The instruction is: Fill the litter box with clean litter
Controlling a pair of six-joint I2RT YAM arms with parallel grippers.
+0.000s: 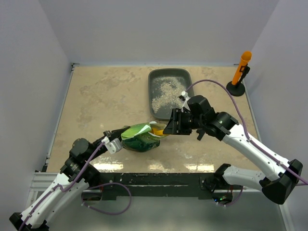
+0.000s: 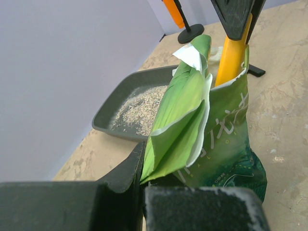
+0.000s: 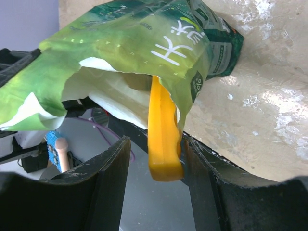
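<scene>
Right hand (image 1: 168, 128) half-open around yellow scoop handle (image 3: 162, 139) in green bag (image 1: 140, 137); left hand (image 1: 113, 143) clamped on bag; litter box (image 1: 169, 91) just beyond.

Orange tool (image 1: 242, 67) upright on black base (image 1: 236, 88), beige tabletop (image 1: 106, 96)

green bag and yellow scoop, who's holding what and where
The left gripper pinches the green bag at its torn top edge. The yellow scoop's handle sits between the right gripper's jaws.

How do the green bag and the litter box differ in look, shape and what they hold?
The green bag is glossy, printed and crumpled; the litter box is plain dark grey and rigid. The bag has a yellow scoop sticking from its torn mouth; the box holds pale litter. Both rest on the beige table.
</scene>
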